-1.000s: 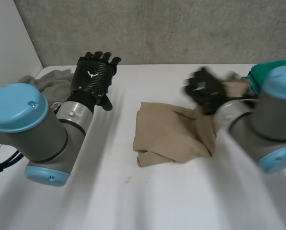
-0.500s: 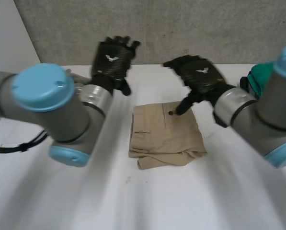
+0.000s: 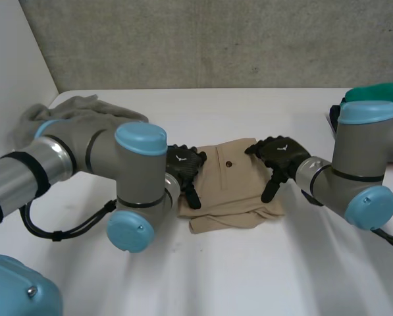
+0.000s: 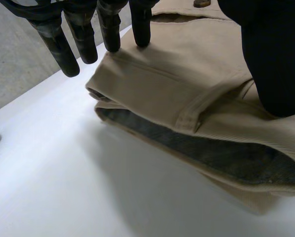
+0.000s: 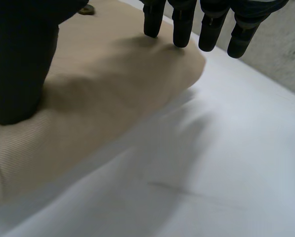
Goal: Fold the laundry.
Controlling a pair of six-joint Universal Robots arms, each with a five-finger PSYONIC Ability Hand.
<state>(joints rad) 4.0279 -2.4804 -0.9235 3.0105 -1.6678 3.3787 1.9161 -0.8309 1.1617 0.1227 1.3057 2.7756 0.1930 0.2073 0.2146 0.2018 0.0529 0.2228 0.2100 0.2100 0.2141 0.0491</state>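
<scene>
One folded pair of tan pants lies in the middle of the white worktop, and two hands rest on it. The left hand lies flat on the left edge and the right hand lies flat on the right edge, both with fingers straight and loose, gripping nothing. One grey cloth sits at the far left, partly behind the left arm, and one green cloth at the far right is mostly hidden by the right arm.
</scene>
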